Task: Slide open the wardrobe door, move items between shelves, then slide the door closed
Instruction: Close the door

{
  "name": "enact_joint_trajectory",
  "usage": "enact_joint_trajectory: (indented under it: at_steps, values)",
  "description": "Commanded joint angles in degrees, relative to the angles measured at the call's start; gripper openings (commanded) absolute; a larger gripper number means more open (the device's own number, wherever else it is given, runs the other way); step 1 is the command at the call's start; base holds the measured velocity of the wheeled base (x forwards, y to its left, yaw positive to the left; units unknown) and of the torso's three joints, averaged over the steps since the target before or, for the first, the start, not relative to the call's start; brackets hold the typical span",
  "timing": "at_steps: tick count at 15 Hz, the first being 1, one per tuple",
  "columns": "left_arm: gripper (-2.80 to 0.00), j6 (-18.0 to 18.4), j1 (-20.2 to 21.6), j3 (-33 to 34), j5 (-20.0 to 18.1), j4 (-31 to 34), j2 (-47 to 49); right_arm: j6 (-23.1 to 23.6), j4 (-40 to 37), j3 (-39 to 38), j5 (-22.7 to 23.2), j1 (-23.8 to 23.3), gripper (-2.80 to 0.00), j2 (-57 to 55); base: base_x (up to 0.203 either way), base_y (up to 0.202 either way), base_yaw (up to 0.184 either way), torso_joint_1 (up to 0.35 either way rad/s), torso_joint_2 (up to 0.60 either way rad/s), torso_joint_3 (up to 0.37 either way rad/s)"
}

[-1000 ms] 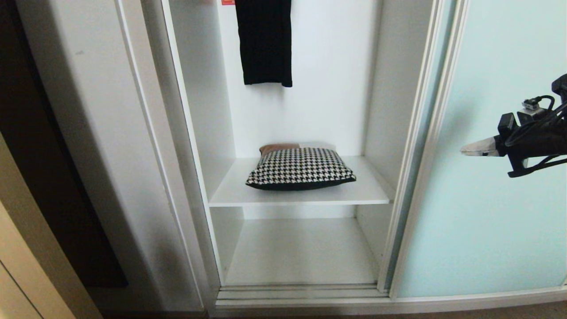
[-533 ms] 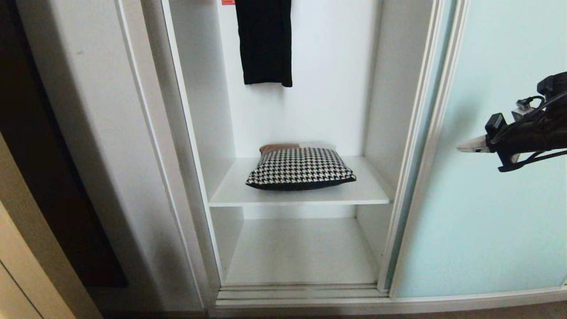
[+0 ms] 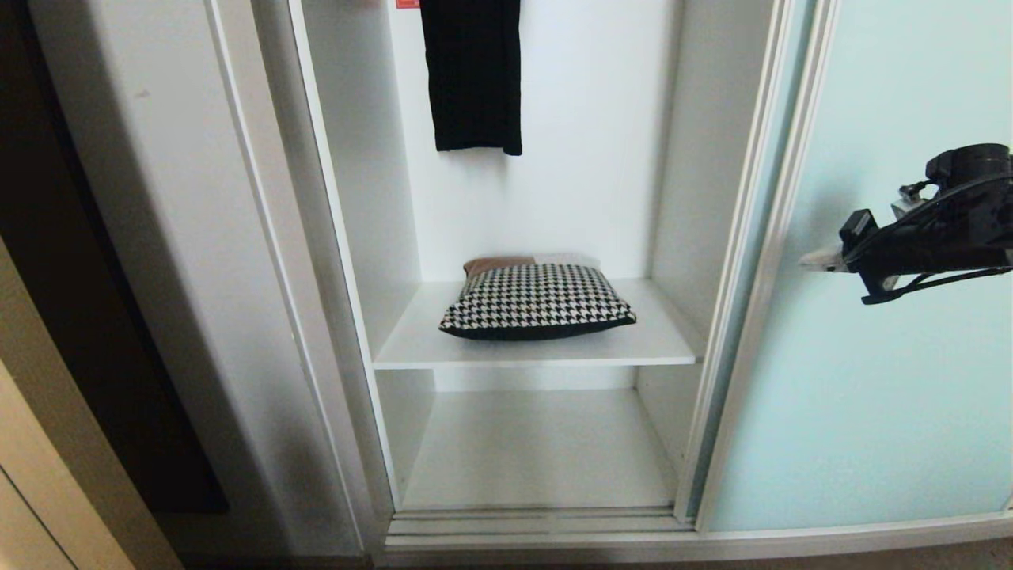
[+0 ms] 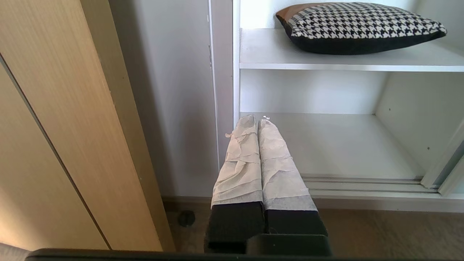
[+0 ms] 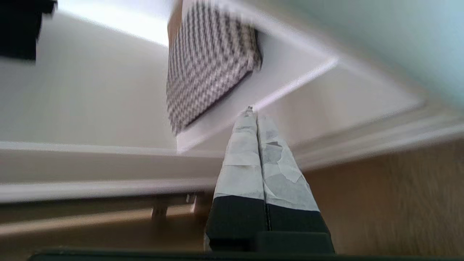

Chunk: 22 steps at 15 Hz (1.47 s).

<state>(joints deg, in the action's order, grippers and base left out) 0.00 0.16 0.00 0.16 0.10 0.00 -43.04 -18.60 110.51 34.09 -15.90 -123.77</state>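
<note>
The sliding wardrobe door (image 3: 870, 380), frosted pale aqua glass, stands slid to the right, so the white compartment is open. A houndstooth item (image 3: 536, 305) with a dark underside lies on the upper shelf (image 3: 404, 348). At the back, its brown and pale edge shows. The lower shelf (image 3: 538, 451) is bare. My right gripper (image 3: 809, 259) is shut and empty. It hangs in front of the door glass and points left toward the door frame. My left gripper (image 4: 256, 117) is shut and empty, parked low by the wardrobe's left post (image 4: 224, 72).
A black garment (image 3: 472, 75) hangs at the back of the compartment above the shelves. The wardrobe's off-white side panel (image 3: 182, 277) stands to the left, with a wood-coloured panel (image 4: 54, 127) beside it. The door track (image 3: 538, 526) runs along the floor.
My right gripper has moved a little left across the door glass toward the frame, and its wrist has turned. The left arm, the door and the items have not moved.
</note>
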Motion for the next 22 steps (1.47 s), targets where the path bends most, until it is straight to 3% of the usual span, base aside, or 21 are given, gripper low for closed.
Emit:
enact_joint_trajectory:
  at_steps: [1, 7, 10, 22]
  values:
    - [-2.8, 0.0, 0.0, 0.0, 0.0, 0.0, 0.1, -0.9, 1.1, 0.1, -0.4, 0.1, -2.8, -1.9, 0.0, 0.0, 0.0, 0.0, 0.0, 0.0]
    - [-2.8, 0.0, 0.0, 0.0, 0.0, 0.0, 0.1, -1.0, 6.7, 0.1, -2.5, -0.1, -2.8, -4.3, 0.0, 0.0, 0.0, 0.0, 0.0, 0.0]
    - [-2.8, 0.0, 0.0, 0.1, 0.0, 0.0, 0.1, -1.2, 10.4, 0.1, -6.9, 0.6, -2.8, -6.3, 0.0, 0.0, 0.0, 0.0, 0.0, 0.0]
    - [-2.8, 0.0, 0.0, 0.1, 0.0, 0.0, 0.1, -2.4, 16.5, 0.1, -7.3, 1.3, -2.8, -9.9, 0.0, 0.0, 0.0, 0.0, 0.0, 0.0]
